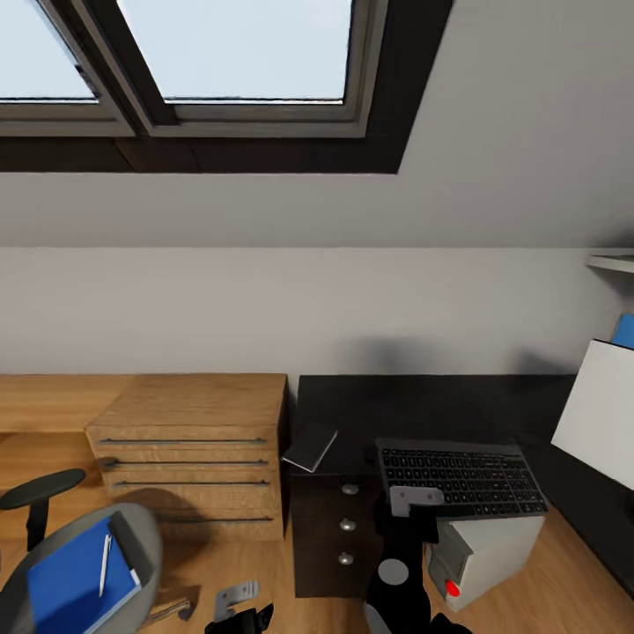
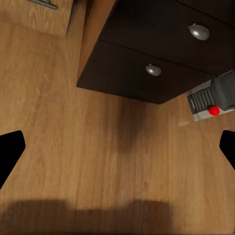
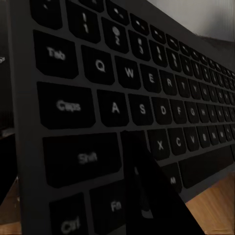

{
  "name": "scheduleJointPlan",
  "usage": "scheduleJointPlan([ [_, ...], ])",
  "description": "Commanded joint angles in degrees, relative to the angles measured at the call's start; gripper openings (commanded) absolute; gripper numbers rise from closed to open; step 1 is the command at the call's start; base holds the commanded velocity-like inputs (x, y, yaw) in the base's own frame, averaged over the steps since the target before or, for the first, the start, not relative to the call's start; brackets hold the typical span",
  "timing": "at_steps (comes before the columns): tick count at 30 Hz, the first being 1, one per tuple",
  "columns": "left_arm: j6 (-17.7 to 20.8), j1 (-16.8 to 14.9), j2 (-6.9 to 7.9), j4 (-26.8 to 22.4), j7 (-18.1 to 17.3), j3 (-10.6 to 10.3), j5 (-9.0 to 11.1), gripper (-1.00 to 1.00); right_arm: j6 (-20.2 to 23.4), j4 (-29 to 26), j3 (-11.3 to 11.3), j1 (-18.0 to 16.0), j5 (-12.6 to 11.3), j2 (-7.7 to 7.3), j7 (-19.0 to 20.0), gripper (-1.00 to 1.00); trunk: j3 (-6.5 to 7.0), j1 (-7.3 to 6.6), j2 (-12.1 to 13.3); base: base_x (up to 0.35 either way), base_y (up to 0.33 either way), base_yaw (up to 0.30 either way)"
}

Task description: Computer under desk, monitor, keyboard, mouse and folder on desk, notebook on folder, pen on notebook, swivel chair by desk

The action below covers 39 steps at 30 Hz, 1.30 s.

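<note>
Keyboard (image 1: 460, 478) gripped at its near-left edge by right claw (image 1: 416, 504); it should be kept level & set fully on desk (image 1: 423, 405) beside monitor (image 1: 599, 412). Left claw (image 1: 236, 608) released.

A skylight (image 1: 238, 53) slopes above a wooden drawer chest (image 1: 194, 449) on wood floor (image 2: 98, 161).

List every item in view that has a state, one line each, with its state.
keyboard: lying over the front of the desk, held by the right gripper.
computer: on the floor below the keyboard, upright.
notebook: closed, overhanging the desk's corner.
folder: closed, flat on the swivel chair seat.
pen: lying on the folder.
monitor: standing on the desk, white back showing.
desk drawers: shut.
left gripper: open, empty.
</note>
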Motion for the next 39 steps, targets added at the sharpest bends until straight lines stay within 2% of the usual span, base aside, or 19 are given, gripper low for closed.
scheduleJointPlan([
  [1,-0.22,-0.05,0.00,0.10,-0.25,-0.47,0.62,1.00,0.56,-0.04,0.16,-0.11,-0.30,-0.04,-0.41,-1.00,-0.04,-0.01,-0.06,-0.107,0.104,-0.233],
  [17,-0.22,-0.05,0.09,0.10,-0.25,-0.31,0.50,1.00,0.61,1.55,0.08,-0.15,-0.54,0.05,-0.48,-1.00,0.65,-0.01,-0.06,-0.009,0.009,-0.235],
  [21,-0.22,-0.05,0.09,0.10,-0.25,-0.31,0.50,1.00,0.64,2.44,0.01,-0.15,-0.54,0.66,-0.49,-1.00,0.83,-0.01,-0.06,0.000,0.000,-0.235],
  [32,-0.22,-0.05,0.09,0.10,-0.25,-0.38,0.50,1.00,0.63,2.81,-0.21,-0.16,-0.54,0.84,-0.49,-1.00,1.30,-0.01,-0.06,-0.099,0.085,-0.235],
  [39,-0.22,-0.05,0.09,0.10,-0.25,-0.37,0.50,1.00,0.56,4.40,-0.70,-0.16,-0.54,1.50,-0.40,-1.00,1.60,-0.01,-0.06,-0.005,0.004,-0.235],
])
